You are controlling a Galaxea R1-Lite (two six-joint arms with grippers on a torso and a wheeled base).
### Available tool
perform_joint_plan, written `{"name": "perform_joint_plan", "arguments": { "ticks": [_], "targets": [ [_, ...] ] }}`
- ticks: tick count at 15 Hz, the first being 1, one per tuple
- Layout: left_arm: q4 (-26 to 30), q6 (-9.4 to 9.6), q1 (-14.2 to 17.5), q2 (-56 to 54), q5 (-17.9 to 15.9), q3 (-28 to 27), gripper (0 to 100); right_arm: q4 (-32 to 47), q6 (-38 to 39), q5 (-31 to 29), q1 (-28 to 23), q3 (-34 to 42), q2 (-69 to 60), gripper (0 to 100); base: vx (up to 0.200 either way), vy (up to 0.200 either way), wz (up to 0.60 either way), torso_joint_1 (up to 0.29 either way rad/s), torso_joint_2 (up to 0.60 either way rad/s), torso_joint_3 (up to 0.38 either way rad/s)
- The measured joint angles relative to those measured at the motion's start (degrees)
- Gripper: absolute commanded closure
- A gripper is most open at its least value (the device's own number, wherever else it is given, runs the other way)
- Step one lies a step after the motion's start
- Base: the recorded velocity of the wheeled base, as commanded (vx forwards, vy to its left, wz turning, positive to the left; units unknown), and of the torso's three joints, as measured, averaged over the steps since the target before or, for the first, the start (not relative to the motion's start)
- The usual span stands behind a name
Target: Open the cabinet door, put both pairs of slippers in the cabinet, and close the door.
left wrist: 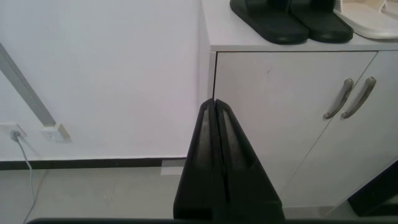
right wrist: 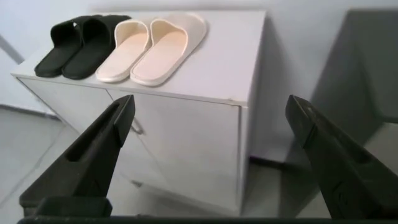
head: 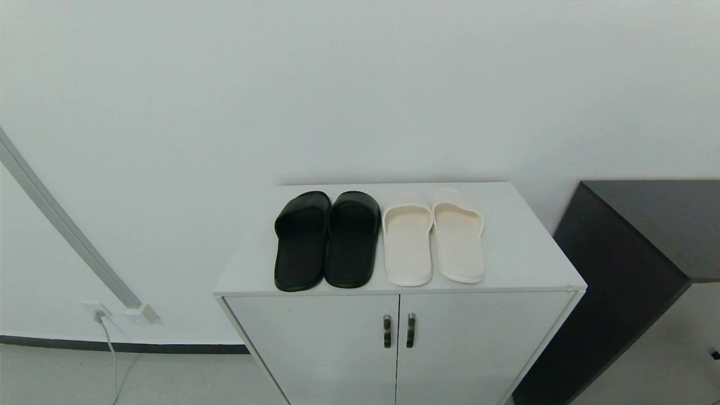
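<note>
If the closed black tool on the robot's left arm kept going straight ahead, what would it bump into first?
The left tool would probably hit the white cabinet at its front left corner, though depth is unclear.

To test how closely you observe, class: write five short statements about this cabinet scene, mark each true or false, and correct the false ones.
1. The black slippers and the cream slippers lie side by side on top of the cabinet. True.
2. Both doors are shut. True.
3. The left gripper holds a slipper. False: its fingers are shut on nothing, in front of the cabinet.
4. The right gripper has its fingers spread open. True.
5. The black slippers lie to the robot's right of the cream slippers. False: they lie to the robot's left of them.
</note>
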Motion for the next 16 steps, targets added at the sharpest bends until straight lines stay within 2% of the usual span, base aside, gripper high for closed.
{"name": "perform_joint_plan", "arguments": {
  "ticks": [1, 4, 7, 10, 16],
  "targets": [
    [0.0, -0.05, 0.0, 0.0, 0.0, 0.0, 100, -2.2, 1.8, -3.1, 4.1, -1.2, 4.3, 0, 0.000, 0.000, 0.00, 0.000, 0.00, 0.000],
    [0.0, -0.10, 0.0, 0.0, 0.0, 0.0, 100, -6.2, 7.2, -15.2, 20.5, -8.2, 17.2, 0, 0.000, 0.000, 0.00, 0.000, 0.00, 0.000],
    [0.0, -0.02, 0.0, 0.0, 0.0, 0.0, 100, -7.5, 8.8, -22.2, 30.2, -15.3, 27.5, 0, 0.000, 0.000, 0.00, 0.000, 0.00, 0.000],
    [0.0, 0.00, 0.0, 0.0, 0.0, -0.1, 100, -7.5, 11.3, -26.6, 35.8, -22.3, 36.4, 0, 0.000, 0.000, 0.00, 0.000, 0.00, 0.000],
    [0.0, 0.01, 0.0, 0.0, 0.0, 0.0, 100, -7.6, 12.2, -39.2, 38.0, -37.4, 52.7, 0, 0.000, 0.000, 0.00, 0.000, 0.00, 0.000]
  ]
}}
